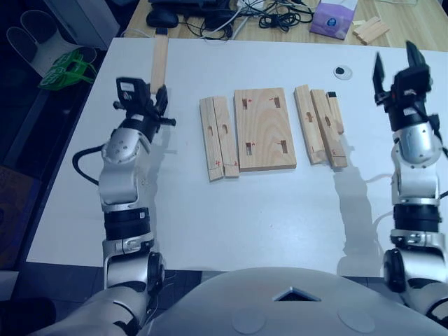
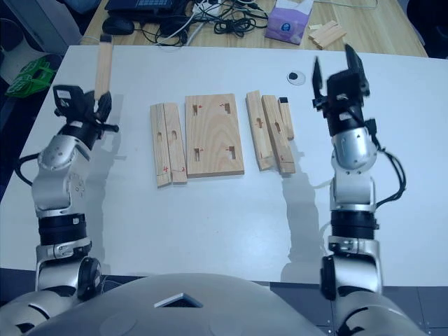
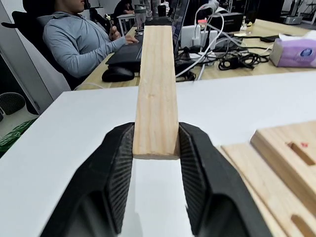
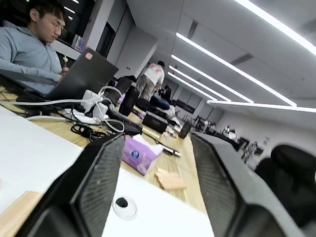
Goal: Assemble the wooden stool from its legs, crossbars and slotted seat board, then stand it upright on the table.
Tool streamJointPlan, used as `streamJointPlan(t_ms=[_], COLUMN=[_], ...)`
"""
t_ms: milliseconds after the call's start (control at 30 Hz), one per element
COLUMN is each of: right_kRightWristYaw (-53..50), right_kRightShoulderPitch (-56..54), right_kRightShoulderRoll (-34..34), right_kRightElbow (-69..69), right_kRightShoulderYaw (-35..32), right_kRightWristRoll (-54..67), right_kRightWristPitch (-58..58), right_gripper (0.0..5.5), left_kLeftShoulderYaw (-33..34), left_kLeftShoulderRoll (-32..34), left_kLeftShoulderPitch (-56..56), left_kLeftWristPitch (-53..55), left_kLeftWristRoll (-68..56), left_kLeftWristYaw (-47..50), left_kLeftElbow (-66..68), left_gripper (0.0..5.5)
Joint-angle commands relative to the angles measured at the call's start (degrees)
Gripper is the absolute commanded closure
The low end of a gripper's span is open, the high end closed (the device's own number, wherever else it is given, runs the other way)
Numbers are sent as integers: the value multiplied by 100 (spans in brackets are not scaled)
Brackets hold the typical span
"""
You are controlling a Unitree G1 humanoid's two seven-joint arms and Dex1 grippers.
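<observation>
White surface (image 1: 210,224) was noted as the work area, backed by a wooden desk (image 1: 406,21) carrying cables, a computer mouse (image 1: 162,19) and a tissue pack (image 1: 334,19). A small round disc (image 1: 342,71) was seen toward the far right of the white surface.

The slotted seat board (image 1: 264,129) was found lying flat at mid-surface, with four slots facing up. Two slotted pieces (image 1: 218,138) were laid side by side just to its left. Three more pieces (image 1: 320,126) were grouped just to its right. None was seen joined to another.

One wooden bar (image 3: 157,89) was clamped at its near end between the left fingers (image 3: 116,173), well left of the board and pointing toward the far edge. Its far end was held clear of the surface. The right fingers (image 4: 94,187) were spread apart and empty, raised above the right side of the surface.

Assembly was judged to be at its first step: one part gripped, nothing fitted. The next move was judged to call for the bar to be brought toward the middle and handed over to the free right fingers.
</observation>
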Motion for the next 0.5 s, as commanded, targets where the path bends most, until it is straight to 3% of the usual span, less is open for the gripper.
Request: streamJointPlan(t_ms=[33, 167, 300, 500], right_kRightWristYaw=[648, 697, -50, -1533], right_kRightShoulderPitch=[-959, -2248, -3336, -4586], right_kRightShoulderRoll=[-882, -1194, -972, -513], right_kRightElbow=[273, 948, 1778, 2875], right_kRightShoulderYaw=[813, 1764, 2588, 3841], right_kRightWristRoll=[-1129, -2405, -3742, -5623], right_kRightWristPitch=[-801, -1925, -2646, -2849], right_gripper=[236, 215, 142, 135], left_kLeftShoulderYaw=[-126, -312, -334, -315], left_kLeftShoulderRoll=[-79, -155, -190, -243], left_kLeftShoulderPitch=[-513, -799, -1110, -1302], left_kLeftWristPitch=[837, 1772, 2419, 3013], left_kLeftWristRoll=[-489, -1070, -1425, -1809], left_kLeftWristYaw=[-143, -320, -307, -337], left_kLeftElbow=[-635, -1274, -1455, -1620], left_gripper=[419, 419, 419, 419])
